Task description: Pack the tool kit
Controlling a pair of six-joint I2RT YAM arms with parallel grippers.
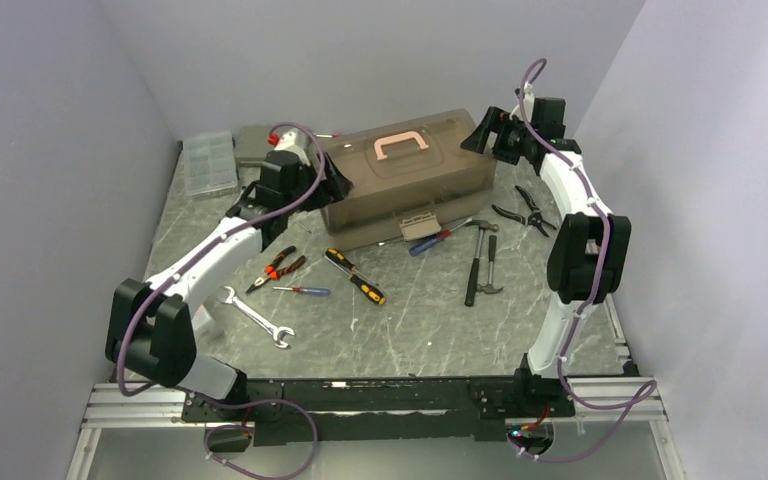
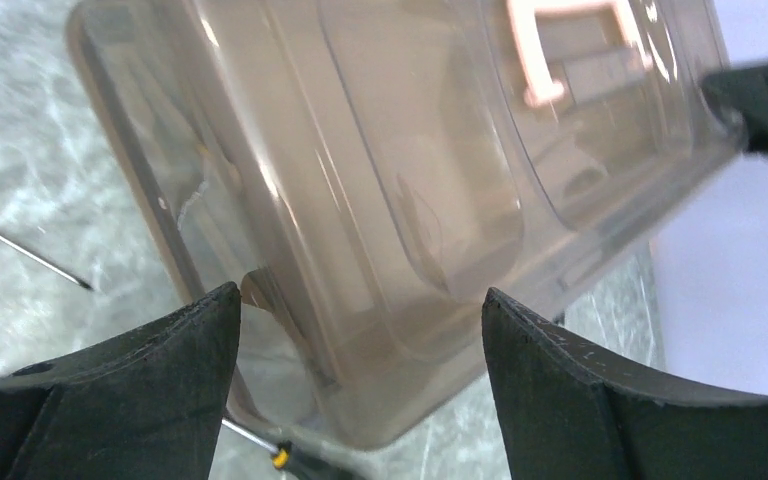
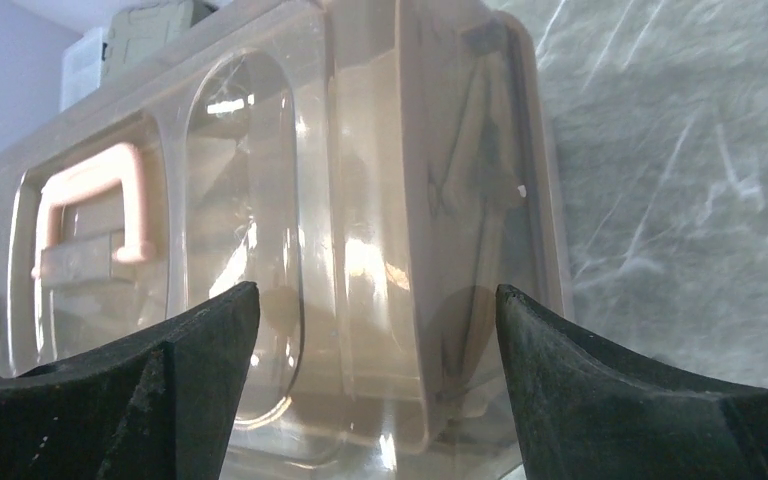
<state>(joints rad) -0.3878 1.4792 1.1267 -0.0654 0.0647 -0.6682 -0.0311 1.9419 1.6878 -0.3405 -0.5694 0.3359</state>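
Observation:
The tool kit's taupe toolbox [image 1: 405, 185] stands at the back middle of the table with its smoky lid down and its pink handle [image 1: 402, 146] on top. A front latch [image 1: 420, 228] hangs open. My left gripper [image 1: 334, 182] is open at the box's left end, whose corner [image 2: 360, 200] lies between the fingers. My right gripper [image 1: 484, 134] is open at the right end wall [image 3: 440, 200]. Loose on the table lie red pliers [image 1: 278, 268], a black-and-yellow screwdriver [image 1: 355, 276], a blue-and-red screwdriver [image 1: 440, 238], two hammers [image 1: 477, 262] and black pliers [image 1: 525, 212].
A clear compartmented organiser [image 1: 210, 162] and a flat grey case [image 1: 255, 143] sit at the back left. A silver wrench [image 1: 255, 317] and a small screwdriver [image 1: 302, 291] lie near the left arm. Grey walls close in the back and both sides.

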